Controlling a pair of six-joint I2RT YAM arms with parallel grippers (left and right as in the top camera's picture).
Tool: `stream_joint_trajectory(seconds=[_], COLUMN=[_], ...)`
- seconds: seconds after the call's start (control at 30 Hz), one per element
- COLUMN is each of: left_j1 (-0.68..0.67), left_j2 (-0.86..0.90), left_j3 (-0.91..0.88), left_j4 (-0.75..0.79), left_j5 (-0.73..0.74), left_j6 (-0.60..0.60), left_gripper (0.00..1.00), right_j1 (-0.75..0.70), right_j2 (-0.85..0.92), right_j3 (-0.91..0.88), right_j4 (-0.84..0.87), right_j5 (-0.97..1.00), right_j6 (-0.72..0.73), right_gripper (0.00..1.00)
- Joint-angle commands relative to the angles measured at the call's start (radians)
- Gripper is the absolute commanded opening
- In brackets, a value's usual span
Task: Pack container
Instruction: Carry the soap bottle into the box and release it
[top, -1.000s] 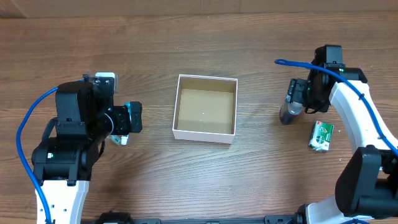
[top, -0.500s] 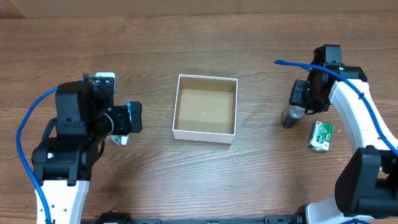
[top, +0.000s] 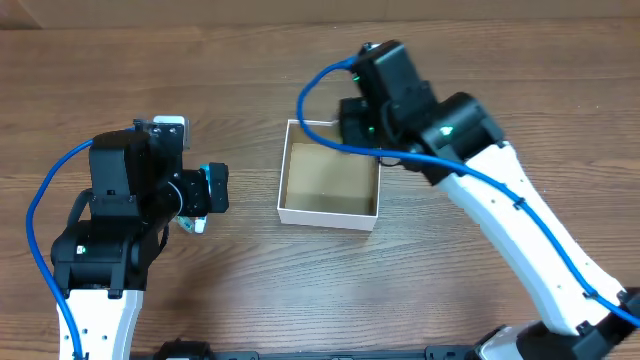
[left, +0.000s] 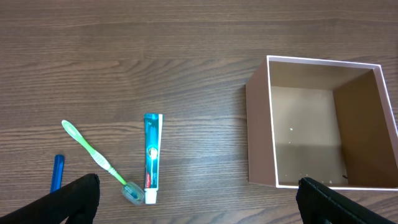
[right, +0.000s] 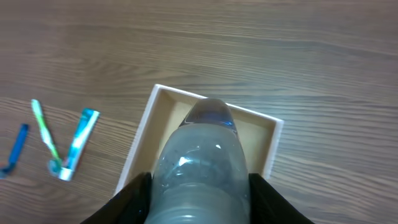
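Note:
The container (top: 329, 213) is a shallow square box with white walls and a tan inside, at the table's middle. It also shows in the left wrist view (left: 258, 130) and the right wrist view (right: 138, 138). My right gripper (top: 360, 125) is over the container's far edge. It is shut on a grey translucent bottle (right: 202, 155), which hangs above the container's inside. My left gripper (top: 205, 190) is open and empty, left of the container, with its fingers (left: 199, 199) wide apart above the table.
A toothpaste tube (left: 152, 158), a green toothbrush (left: 93, 155) and a small blue item (left: 57, 173) lie on the wood left of the container. They also show in the right wrist view, toothpaste (right: 78, 143) and toothbrush (right: 45, 137).
My right arm has swung from the table's right side to over the container's far edge, carrying the bottle. The left arm has not moved.

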Motion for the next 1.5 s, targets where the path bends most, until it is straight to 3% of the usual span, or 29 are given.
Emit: stream_joint_trajectory(seconds=[0.0, 0.1, 0.43, 0.47, 0.53, 0.57, 0.67, 0.77, 0.93, 1.0, 1.03, 1.13, 1.3, 1.47], left_j1=[-0.006, -0.006, -0.006, -0.006, -0.006, -0.006, -0.006, -0.006, -0.006, -0.006, -0.006, -0.006, -0.006, -0.006], left_j2=[0.005, 0.005, 0.005, 0.005, 0.005, 0.005, 0.005, 0.005, 0.005, 0.005, 0.005, 0.005, 0.005, 0.005], left_j3=[0.022, 0.022, 0.022, 0.022, 0.022, 0.022, 0.022, 0.022, 0.022, 0.022, 0.022, 0.022, 0.022, 0.022], left_j4=[0.005, 0.005, 0.005, 0.005, 0.005, 0.005, 0.004, 0.003, 0.005, 0.005, 0.005, 0.005, 0.0, -0.002], left_j5=[0.017, 0.017, 0.014, 0.014, 0.015, 0.015, 0.015, 0.015, 0.014, 0.015, 0.015, 0.015, 0.015, 0.015], left_j6=[-0.01, -0.01, -0.01, -0.01, -0.01, -0.01, -0.01, -0.01, -0.01, -0.01, -0.01, -0.01, -0.01, -0.01], left_gripper=[1.0, 1.0, 1.0, 1.0, 1.0, 1.0, 1.0, 1.0, 1.0, 1.0, 1.0, 1.0, 1.0, 1.0], right_j1=[0.04, 0.041, 0.041, 0.041, 0.042, 0.041, 0.042, 0.042, 0.018, -0.074, -0.138, -0.455, -0.84, -0.955], right_j2=[0.085, 0.183, 0.381, 0.387, 0.389, 0.389, 0.389, 0.357, 0.067, -0.051, -0.087, -0.124, -0.119, -0.119], right_j3=[0.023, 0.023, 0.019, 0.018, 0.018, 0.018, 0.019, 0.021, 0.021, 0.021, 0.021, 0.015, -0.195, -0.422], right_j4=[0.036, 0.053, 0.166, 0.171, 0.171, 0.17, 0.169, 0.119, 0.027, -0.055, -0.108, -0.324, -0.326, -0.228], right_j5=[0.037, 0.029, -0.009, -0.008, -0.01, -0.016, -0.016, -0.012, 0.145, 0.174, 0.188, 0.158, -0.072, -0.112], right_j6=[0.143, 0.258, 0.254, 0.253, 0.254, 0.254, 0.253, 0.253, 0.262, 0.309, 0.351, 0.416, 0.134, -0.026], right_gripper=[0.04, 0.04, 0.04, 0.1, 0.64, 0.79, 0.87, 0.89, 0.91, 0.92, 0.99, 1.0, 1.0, 1.0])
